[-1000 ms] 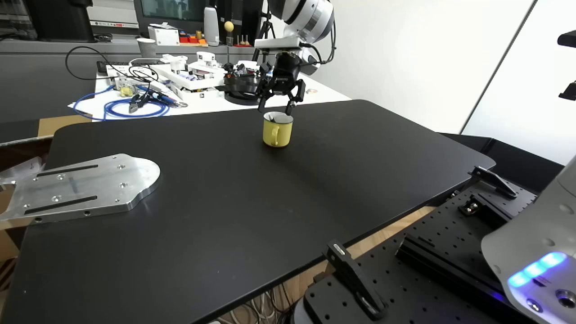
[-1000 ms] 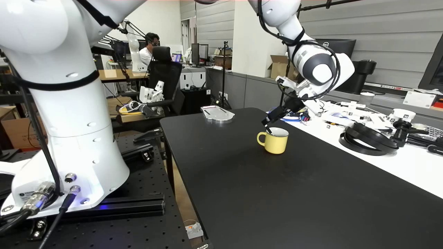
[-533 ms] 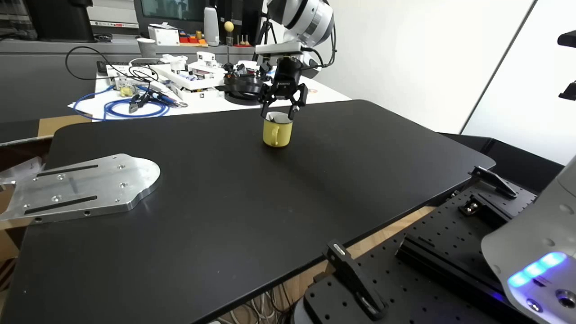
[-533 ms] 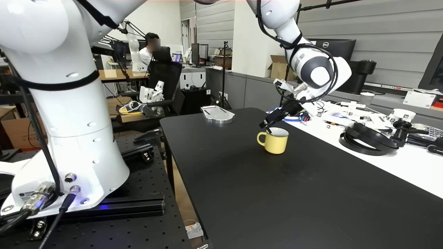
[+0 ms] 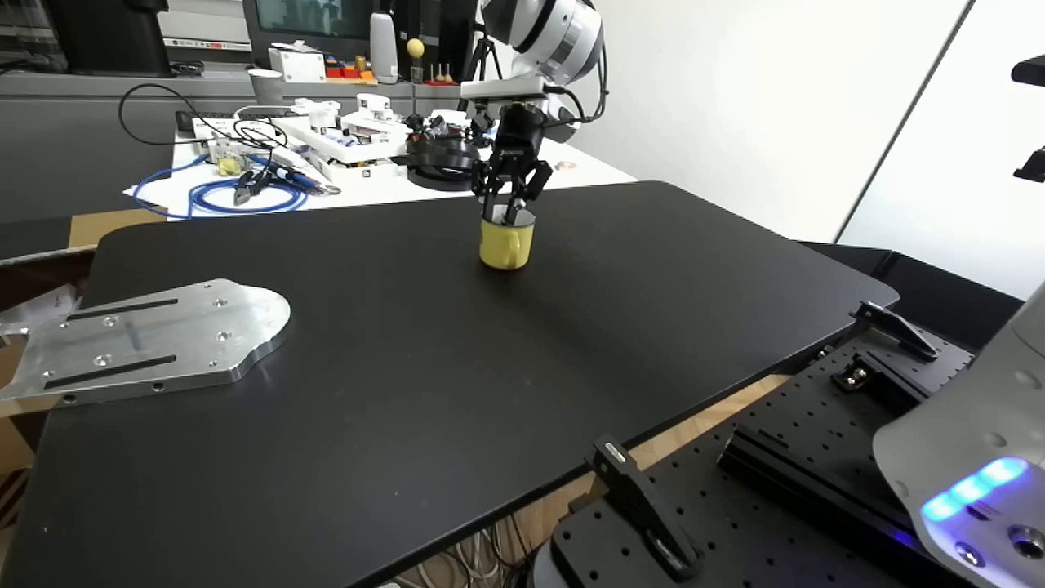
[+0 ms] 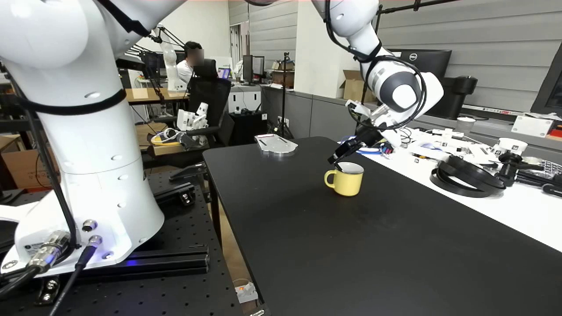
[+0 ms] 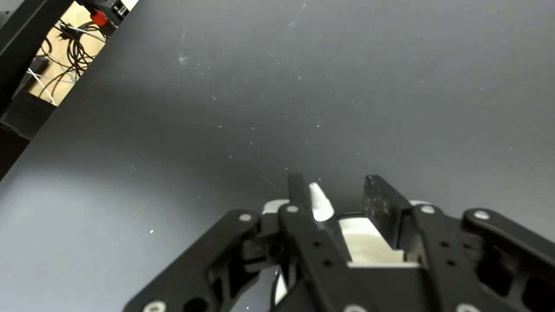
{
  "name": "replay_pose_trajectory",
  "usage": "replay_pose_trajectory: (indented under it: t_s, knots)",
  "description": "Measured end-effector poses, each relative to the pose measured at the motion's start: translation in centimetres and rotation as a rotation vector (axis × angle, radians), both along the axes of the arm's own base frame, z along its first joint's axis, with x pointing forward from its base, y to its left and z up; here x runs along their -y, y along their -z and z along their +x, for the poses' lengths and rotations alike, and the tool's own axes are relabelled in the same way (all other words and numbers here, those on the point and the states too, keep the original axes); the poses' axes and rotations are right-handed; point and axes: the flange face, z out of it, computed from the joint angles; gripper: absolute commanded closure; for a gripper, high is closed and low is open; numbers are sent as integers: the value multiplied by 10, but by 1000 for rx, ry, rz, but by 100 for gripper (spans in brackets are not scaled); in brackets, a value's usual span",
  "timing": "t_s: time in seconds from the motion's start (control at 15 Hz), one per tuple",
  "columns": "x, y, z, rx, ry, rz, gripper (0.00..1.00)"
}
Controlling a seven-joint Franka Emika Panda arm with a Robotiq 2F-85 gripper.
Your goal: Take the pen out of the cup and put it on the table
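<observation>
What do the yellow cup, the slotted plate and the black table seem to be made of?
The cup: perhaps enamelled metal, smooth yellow with a thin dark rim; ceramic is possible.
The plate: probably bare aluminium, from its silvery sheen and machined-looking holes.
The table: matte black, maybe laminate, given its even surface and soft reflections.

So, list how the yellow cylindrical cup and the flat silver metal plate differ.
Shape: the yellow cylindrical cup stands upright with a loop handle; the flat silver metal plate lies low, with two long dark slots.
Colour: the cup is yellow outside and white inside; the plate is bare silver.
Placement: the cup stands wholly on the matte black tabletop; the plate juts past the tabletop's edge.
Shared: both rest on that tabletop.
</observation>
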Motion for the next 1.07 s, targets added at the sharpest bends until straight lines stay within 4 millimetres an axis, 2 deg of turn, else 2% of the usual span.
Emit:
replay_pose_trajectory:
  t_s: [0.13, 0.53, 0.73, 1.07]
  knots:
    - [-1, 0, 0, 0, -4, -2, 99]
    - [-1, -10, 3, 17, -15, -11, 97]
    - [-1, -33, 10, 48, -17, -9, 97]
    - [-5, -90, 17, 89, -37, 11, 97]
